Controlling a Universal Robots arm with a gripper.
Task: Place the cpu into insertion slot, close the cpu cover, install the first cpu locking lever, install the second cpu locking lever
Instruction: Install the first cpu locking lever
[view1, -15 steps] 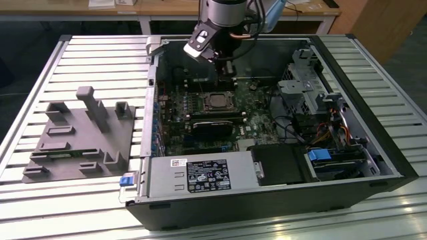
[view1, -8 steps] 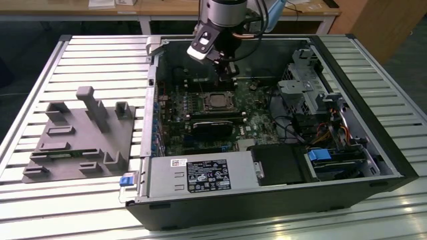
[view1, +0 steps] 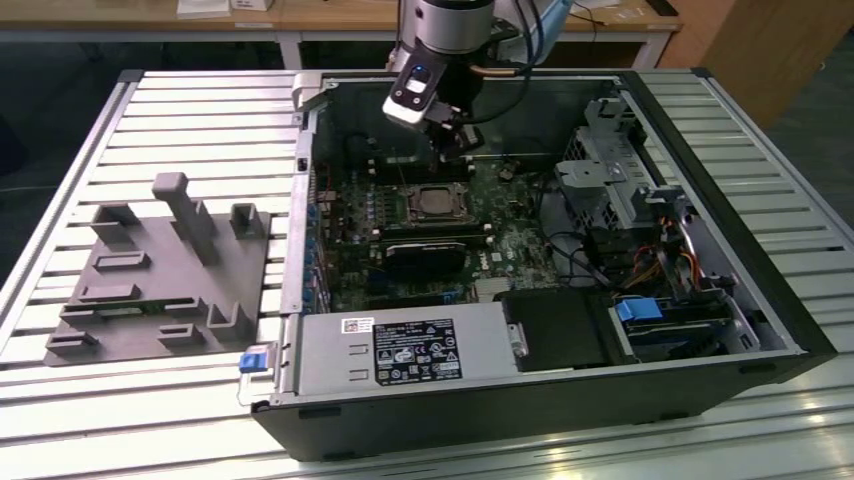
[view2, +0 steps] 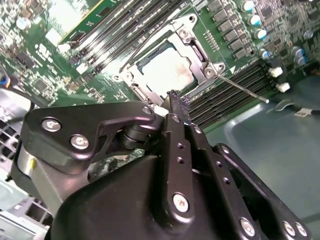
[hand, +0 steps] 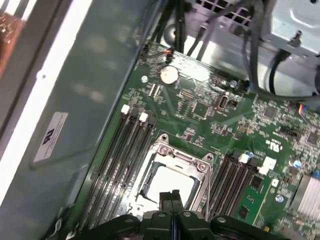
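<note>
The jaws are pressed together and hold nothing. In both wrist views their black tips hang just over one edge of the cpu cover (hand: 183, 160). I cannot tell if they touch it. The cover is a thin silver frame, and it looks flat and down.

The cpu (view2: 165, 70) shines through the hole in the cover. So the cpu sits in the insertion slot (view1: 435, 187), on the green board (hand: 200, 107). A thin silver lever (view2: 243, 88) sticks out from one corner of the cover, over the long black slots (view2: 225, 100). I think it is not hooked down yet.

What could go wrong? The lever is thin and round, so the closed tips could slip off it and scrape the board or bump the black slots. If the tips push down on the frame in the wrong spot, they could squash the cpu into the tiny pins under it. A lever that is let go too soon could spring back up.

The big open case (view1: 787, 300) lies on the bench (view1: 200, 120), toward the exterior view's right edge. Inside it are the green board, a black block (view1: 427, 255), a silver box (view1: 400, 350) by the near wall, and wires (view1: 587, 255). A grey holder (view1: 160, 270) with posts and pockets sits near the bench's other edge. I cannot tell what is in its pockets.
</note>
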